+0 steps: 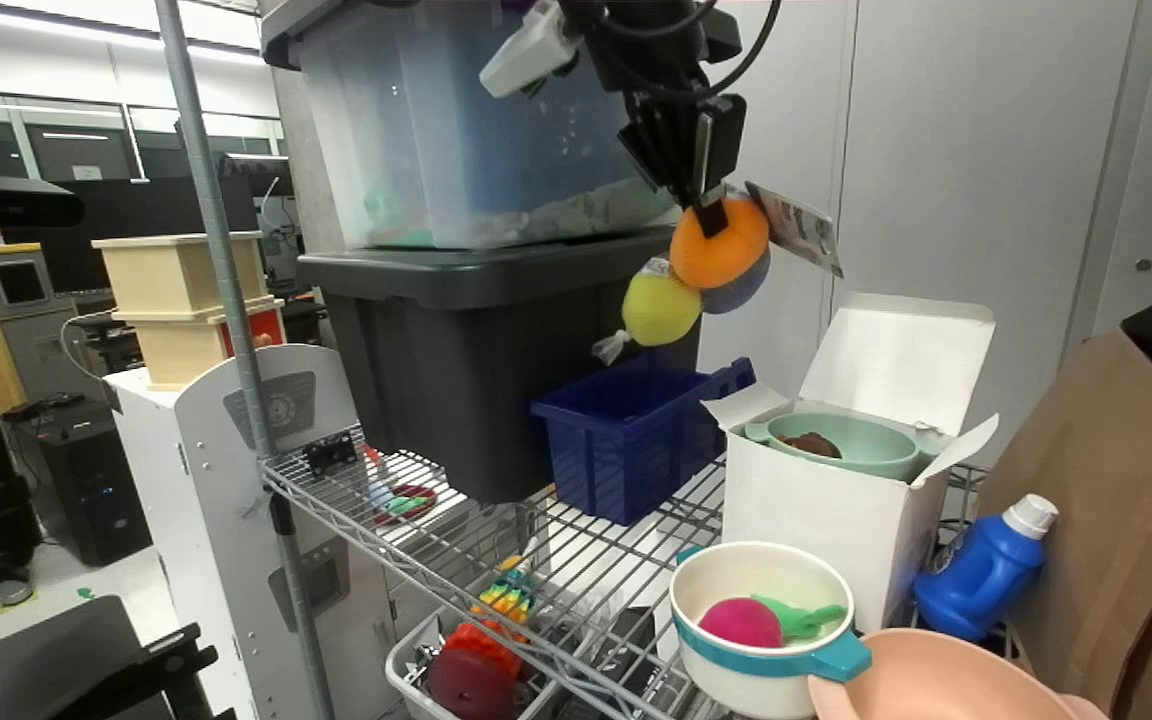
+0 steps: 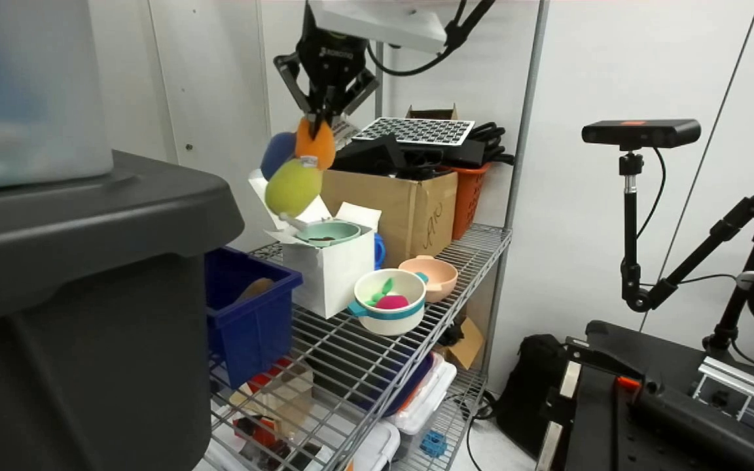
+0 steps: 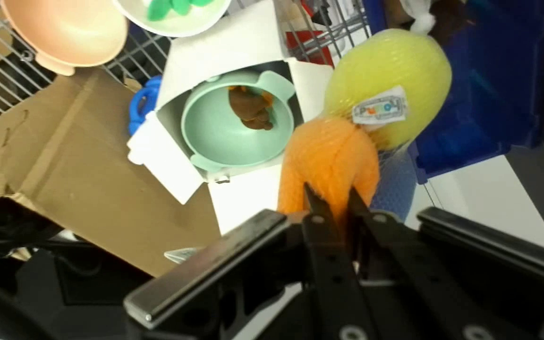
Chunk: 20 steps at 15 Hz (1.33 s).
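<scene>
My gripper (image 1: 708, 215) is shut on the orange ball (image 1: 731, 250) of a netted bundle of soft balls. In the wrist view its black fingertips pinch into the orange fabric (image 3: 326, 151). A yellow ball (image 2: 293, 188) hangs lowest, with a knotted net end below it. Beside the orange one is a blue-purple ball (image 2: 277, 155), partly hidden in the wrist view. A printed card tag (image 1: 798, 230) sticks out from the bundle. The bundle hangs in the air above a dark blue bin (image 1: 591, 465) and a white box (image 1: 796, 540), touching neither as far as I can see.
A mint bowl (image 3: 215, 137) with a brown item sits in the white box, flaps up. Nearby are a cream pot (image 1: 736, 690) holding pink and green items, a peach bowl (image 2: 439, 288), a blue bottle (image 1: 981, 575) and a cardboard box (image 2: 383, 203). Stacked totes (image 1: 436, 380) rise beside the bin.
</scene>
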Each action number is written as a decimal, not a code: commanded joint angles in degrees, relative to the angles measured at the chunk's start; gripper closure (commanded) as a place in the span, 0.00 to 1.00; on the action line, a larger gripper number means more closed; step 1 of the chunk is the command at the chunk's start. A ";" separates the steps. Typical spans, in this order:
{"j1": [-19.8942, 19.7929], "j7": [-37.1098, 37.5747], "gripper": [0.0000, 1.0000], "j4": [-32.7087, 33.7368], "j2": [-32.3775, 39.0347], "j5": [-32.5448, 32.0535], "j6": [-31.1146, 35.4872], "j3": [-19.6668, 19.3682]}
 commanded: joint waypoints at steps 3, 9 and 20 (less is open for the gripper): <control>-3.45 -2.46 0.97 -10.53 -12.32 -7.17 -7.04 2.94; -5.54 -2.00 0.97 -17.52 -15.15 -10.06 -8.97 8.86; -6.11 -2.17 0.97 -19.03 -10.43 -10.27 -8.51 12.04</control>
